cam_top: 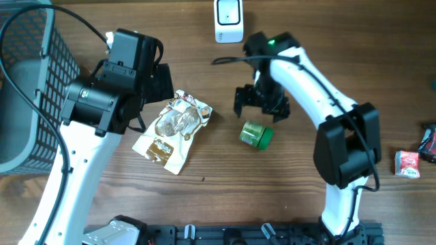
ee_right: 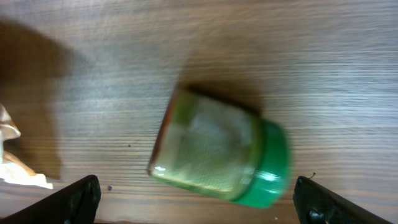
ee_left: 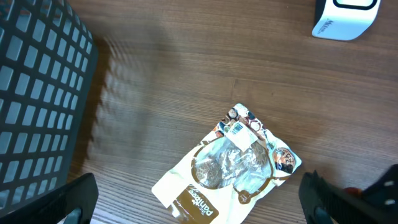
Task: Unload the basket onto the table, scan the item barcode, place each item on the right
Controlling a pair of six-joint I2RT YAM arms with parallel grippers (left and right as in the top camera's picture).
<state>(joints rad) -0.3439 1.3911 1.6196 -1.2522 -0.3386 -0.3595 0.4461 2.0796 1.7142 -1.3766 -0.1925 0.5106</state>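
A cream and brown snack pouch [cam_top: 174, 128] lies flat on the wooden table, with a white barcode label [ee_left: 242, 132] near its top edge. A small jar with a green lid [cam_top: 256, 134] lies on its side to the pouch's right. The white barcode scanner [cam_top: 229, 20] stands at the table's far edge. My left gripper [cam_top: 158, 83] hovers open above the pouch's upper left, and in the left wrist view the pouch [ee_left: 230, 165] lies between its wide-spread fingers [ee_left: 71, 200]. My right gripper [cam_top: 262, 103] hangs open just above the jar [ee_right: 217, 152], empty.
A dark mesh basket [cam_top: 27, 88] fills the left side of the table, close to my left arm. A small red and white packet [cam_top: 407, 163] and another red item [cam_top: 429, 143] lie at the right edge. A cable runs along my right arm.
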